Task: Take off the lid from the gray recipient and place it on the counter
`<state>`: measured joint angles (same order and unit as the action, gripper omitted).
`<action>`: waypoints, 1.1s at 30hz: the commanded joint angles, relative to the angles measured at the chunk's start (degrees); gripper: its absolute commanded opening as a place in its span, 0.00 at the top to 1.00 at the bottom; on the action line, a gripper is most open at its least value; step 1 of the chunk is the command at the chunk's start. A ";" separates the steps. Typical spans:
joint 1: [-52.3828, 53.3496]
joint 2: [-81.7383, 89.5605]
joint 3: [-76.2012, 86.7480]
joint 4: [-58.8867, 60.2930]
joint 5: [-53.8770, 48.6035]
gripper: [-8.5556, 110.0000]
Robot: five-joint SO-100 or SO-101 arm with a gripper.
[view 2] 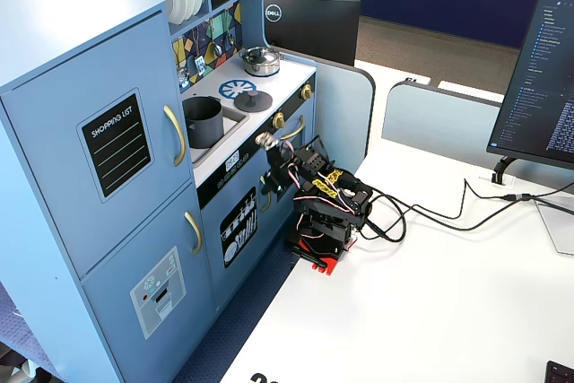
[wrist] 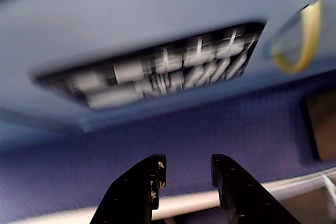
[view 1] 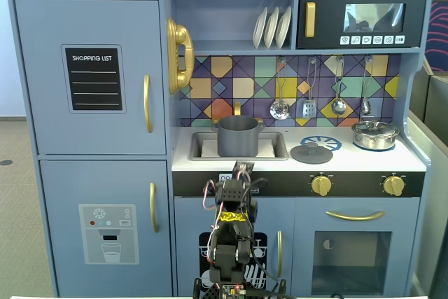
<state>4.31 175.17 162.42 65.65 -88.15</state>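
The gray recipient (view 1: pixel 238 136) stands uncovered in the recessed sink; it also shows in the other fixed view (view 2: pixel 203 121). The dark gray lid (view 1: pixel 311 153) lies flat on the white counter (view 1: pixel 413 162), right of the sink and partly over the blue burner pattern (view 1: pixel 325 143); it also shows in the other fixed view (view 2: pixel 254 100). My gripper (view 1: pixel 244 168) is folded back low in front of the kitchen, below the counter's edge and apart from the lid. In the wrist view my gripper (wrist: pixel 188 169) is open and empty, and the view is blurred.
A shiny silver pot (view 1: pixel 374 134) with its own lid stands at the counter's right. Gold knobs (view 1: pixel 321 185) sit on the front panel. The wrist view faces the dishwasher picture (wrist: pixel 157 72) and a gold handle (wrist: pixel 302 40). Cables (view 2: pixel 421 213) trail over the white table.
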 commanded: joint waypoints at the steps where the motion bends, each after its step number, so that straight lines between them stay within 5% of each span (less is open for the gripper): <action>1: -3.08 1.85 5.71 -1.85 -3.96 0.93; 9: -4.13 4.66 9.49 20.21 -3.69 0.90; 33: 0.35 6.94 9.58 22.06 0.79 0.86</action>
<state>3.87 182.46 171.12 77.87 -89.12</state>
